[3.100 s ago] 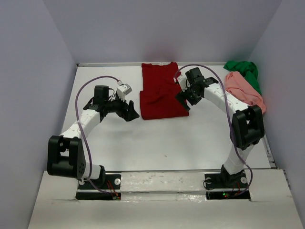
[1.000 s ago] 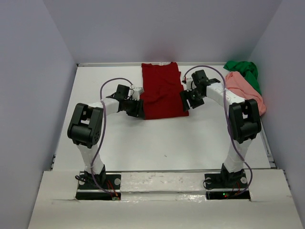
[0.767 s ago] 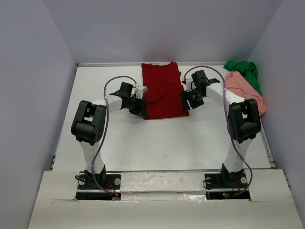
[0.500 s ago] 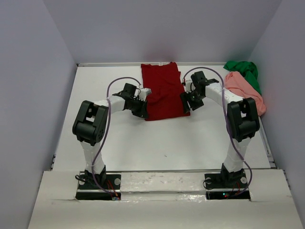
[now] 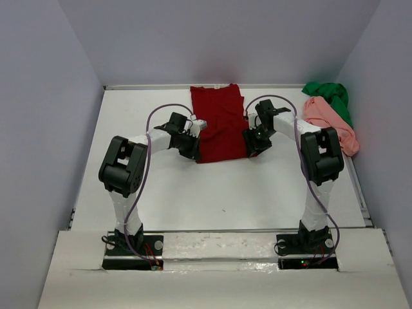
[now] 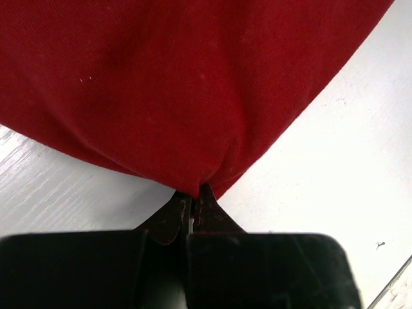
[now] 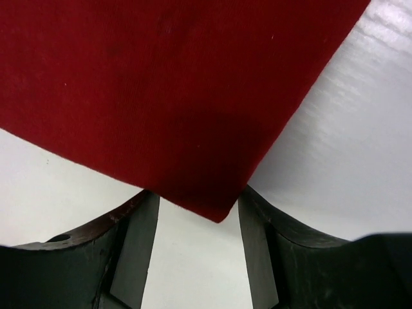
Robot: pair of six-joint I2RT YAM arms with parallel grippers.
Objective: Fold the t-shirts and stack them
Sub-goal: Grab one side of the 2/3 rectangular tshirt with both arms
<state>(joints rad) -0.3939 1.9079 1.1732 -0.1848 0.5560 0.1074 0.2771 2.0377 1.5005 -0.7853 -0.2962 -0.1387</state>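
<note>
Grippers now meet the lower corners of the soft dark red cloth t-shirt, which lies flat at upper centre of the white table; three seconds ago both stood clear of it. We see the left gripper pinching one corner and the right gripper spread around the other. The salmon pink t-shirt and the bright green t-shirt lie bunched at upper right.
</note>
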